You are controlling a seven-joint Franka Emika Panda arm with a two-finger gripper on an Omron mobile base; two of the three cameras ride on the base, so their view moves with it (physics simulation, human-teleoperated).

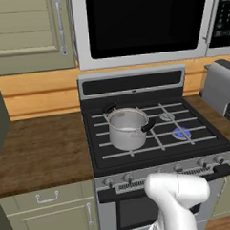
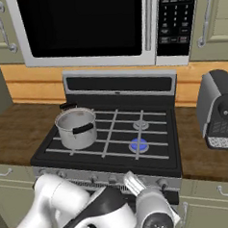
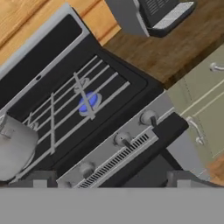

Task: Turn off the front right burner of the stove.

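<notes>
The front right burner (image 1: 181,132) glows blue under the pale grate bars of the stove (image 1: 134,83); it also shows as the blue burner (image 2: 139,144) and the blue burner (image 3: 89,101). In the hand view my gripper (image 3: 112,180) hangs open, its dark fingertips (image 3: 41,178) wide apart with nothing between them. It hovers above and in front of the stove's front edge. Below it runs the row of round knobs, with the right end knob (image 3: 148,117) and its neighbour (image 3: 122,139) closest. The unlit rear right burner (image 3: 83,83) lies just behind the lit one.
A steel pot (image 1: 128,128) with black handles stands on the left grates. A grey coffee machine (image 2: 219,109) sits on the wooden counter right of the stove. The black oven handle (image 3: 168,127) runs under the knobs. A microwave (image 1: 145,22) hangs above.
</notes>
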